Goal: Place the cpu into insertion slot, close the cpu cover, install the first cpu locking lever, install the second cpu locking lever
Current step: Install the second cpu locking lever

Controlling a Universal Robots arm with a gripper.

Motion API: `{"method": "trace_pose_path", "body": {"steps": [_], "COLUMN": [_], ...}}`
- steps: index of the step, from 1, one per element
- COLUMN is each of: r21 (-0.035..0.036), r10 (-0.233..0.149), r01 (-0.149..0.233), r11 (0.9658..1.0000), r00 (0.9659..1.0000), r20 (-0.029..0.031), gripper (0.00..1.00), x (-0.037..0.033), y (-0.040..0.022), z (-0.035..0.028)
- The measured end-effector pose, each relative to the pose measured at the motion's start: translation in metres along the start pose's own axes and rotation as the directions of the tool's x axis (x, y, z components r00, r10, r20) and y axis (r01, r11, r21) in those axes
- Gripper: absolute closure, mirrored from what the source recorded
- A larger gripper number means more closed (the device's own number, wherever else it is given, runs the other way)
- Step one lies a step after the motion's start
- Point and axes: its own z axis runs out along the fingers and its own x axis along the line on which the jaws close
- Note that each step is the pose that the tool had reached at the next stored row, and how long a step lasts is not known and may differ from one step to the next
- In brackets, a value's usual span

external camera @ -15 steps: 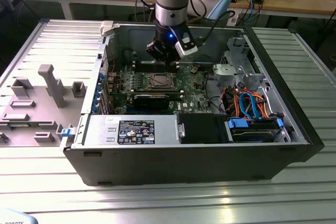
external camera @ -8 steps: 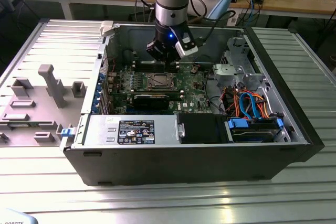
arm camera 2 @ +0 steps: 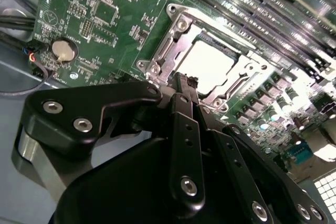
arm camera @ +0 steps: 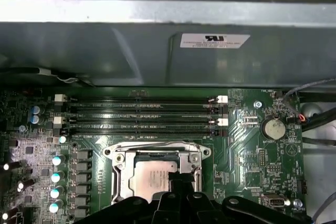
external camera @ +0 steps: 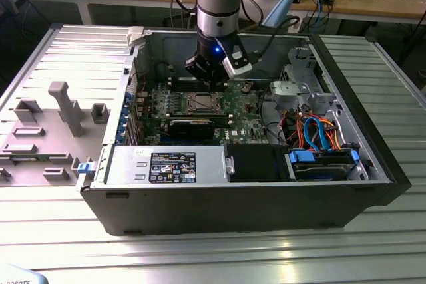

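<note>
The cpu (arm camera 2: 210,64) lies in the insertion slot (arm camera 2: 181,24) on the green board, its silver-grey top showing through the cut-out of the cpu cover (arm camera 2: 245,74), which lies flat over it. In the first wrist view the cpu (arm camera: 149,179) sits framed by the cover (arm camera: 122,179) and the slot's rim (arm camera: 157,148). My gripper (arm camera 2: 184,85) is shut, its black fingertips together at one edge of the socket with nothing seen between them. In the exterior view the gripper (external camera: 208,78) hangs just behind the socket (external camera: 200,103) inside the open case.
Long memory slots (arm camera: 142,114) run between the socket and the case wall (arm camera: 157,51). A coin battery (arm camera: 272,128) sits beside the socket. A black graphics card (external camera: 192,126), a power supply (external camera: 166,166) and a drive cage with cables (external camera: 319,131) surround the board.
</note>
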Motion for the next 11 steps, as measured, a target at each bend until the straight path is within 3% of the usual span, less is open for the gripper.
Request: {"method": "trace_pose_path", "body": {"steps": [5, 11], "r21": [0.0001, 0.0008], "r10": [0.0, 0.0], "r01": [0.0, 0.0], "r11": [1.0, 1.0], "r00": [1.0, 1.0], "r20": [-0.0002, -0.0004], "gripper": [0.89, 0.89], "x": [0.0001, 0.0001], "y": [-0.0109, -0.0137], "z": [-0.001, -0.0022]}}
